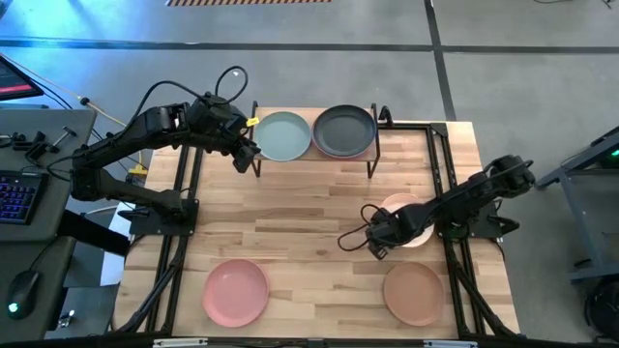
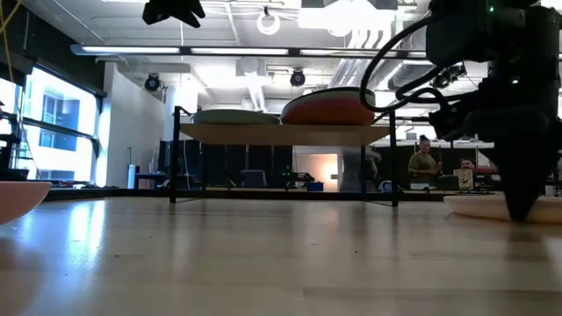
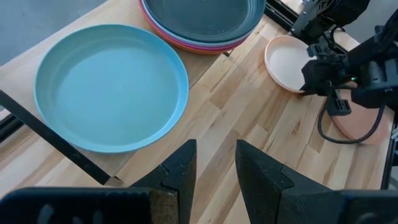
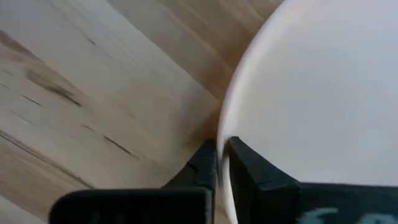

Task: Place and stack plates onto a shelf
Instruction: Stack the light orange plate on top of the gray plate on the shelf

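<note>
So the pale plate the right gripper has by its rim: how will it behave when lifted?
The pale plate looks stiff, so it probably won't bend. The right gripper pinches only its thin rim, so it may droop or pivot. Its matte, smooth-looking surface could slip in so narrow a grip.

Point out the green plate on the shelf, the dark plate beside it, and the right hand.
green plate (image 1: 281, 136), high view, middle of its inner face.
dark plate (image 1: 343, 130), high view, middle of its inner face.
right hand (image 4: 222, 163), right wrist view, midway between the fingertips, at the pale plate's rim.
</note>
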Robot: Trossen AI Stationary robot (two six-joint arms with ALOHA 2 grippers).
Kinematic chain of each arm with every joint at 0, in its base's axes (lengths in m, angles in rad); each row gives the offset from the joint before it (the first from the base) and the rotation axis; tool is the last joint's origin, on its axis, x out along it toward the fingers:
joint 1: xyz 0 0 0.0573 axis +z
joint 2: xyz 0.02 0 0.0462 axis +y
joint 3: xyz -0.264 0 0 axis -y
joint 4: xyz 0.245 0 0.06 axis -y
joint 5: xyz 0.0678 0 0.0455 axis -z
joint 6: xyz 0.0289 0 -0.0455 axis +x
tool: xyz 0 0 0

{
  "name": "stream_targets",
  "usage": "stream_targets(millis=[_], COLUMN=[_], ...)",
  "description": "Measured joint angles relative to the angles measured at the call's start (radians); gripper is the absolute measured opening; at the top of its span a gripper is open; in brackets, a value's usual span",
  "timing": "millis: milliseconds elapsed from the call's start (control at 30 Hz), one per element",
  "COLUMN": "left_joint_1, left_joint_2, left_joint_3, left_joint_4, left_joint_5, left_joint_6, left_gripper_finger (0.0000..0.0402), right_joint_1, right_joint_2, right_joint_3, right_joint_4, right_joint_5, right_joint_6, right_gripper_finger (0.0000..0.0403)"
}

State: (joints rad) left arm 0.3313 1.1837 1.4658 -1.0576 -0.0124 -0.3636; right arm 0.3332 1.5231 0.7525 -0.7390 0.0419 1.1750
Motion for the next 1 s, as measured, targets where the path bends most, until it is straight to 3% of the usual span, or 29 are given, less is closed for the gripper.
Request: stream_targets(millis=[300, 867, 1000], left_joint_1=[0.0, 0.0, 0.0], left_joint_2=[0.0, 0.0, 0.0], left_joint_3=[0.0, 0.0, 0.0], left_joint_4=[-0.001, -0.057, -0.06], left_joint_5=[0.0, 0.0, 0.001], left_joint_6=[0.001, 0.019, 0.022], left_gripper_finger=[0.0102, 0.0102, 0.0102], right_joint_1=[0.01, 0.014, 0.004], right_joint_2=[-0.008, -0.01, -0.03], right_joint_3=[0.213, 0.544, 0.616], right_joint_4=[-0.311, -0.829, -0.834], right_joint_5=[0.016, 0.114, 0.169], right_joint_6=[-0.02, 0.113, 0.111], right_gripper_finger=[0.0, 0.0, 0.0])
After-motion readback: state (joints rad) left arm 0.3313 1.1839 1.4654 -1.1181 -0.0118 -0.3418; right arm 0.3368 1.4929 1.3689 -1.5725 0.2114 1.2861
